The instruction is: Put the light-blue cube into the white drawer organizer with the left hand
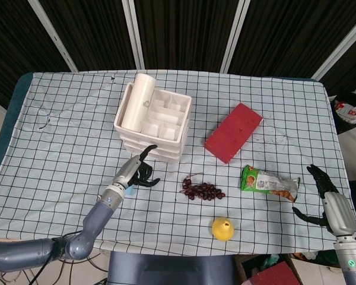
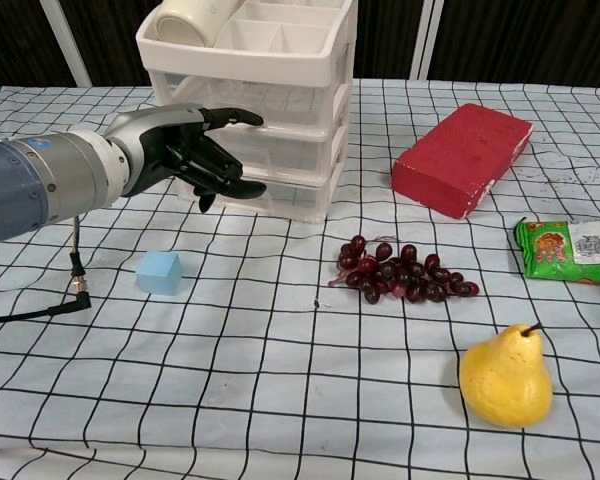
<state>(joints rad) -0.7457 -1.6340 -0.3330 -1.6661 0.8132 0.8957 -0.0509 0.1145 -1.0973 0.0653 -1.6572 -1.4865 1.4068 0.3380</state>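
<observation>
Your left hand point(image 2: 202, 152) hung empty with fingers spread, just in front of the white drawer organizer point(image 2: 270, 100). The light-blue cube point(image 2: 159, 272) sat on the cloth near the organizer's front, below that hand and untouched. Your right hand point(image 1: 327, 199) lay unclenched and empty, well apart from the organizer.

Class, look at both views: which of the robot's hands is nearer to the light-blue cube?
The left. The left hand hovers open just above and beyond the light-blue cube, not touching it. The right hand is far across the table, past the snack packet.
</observation>
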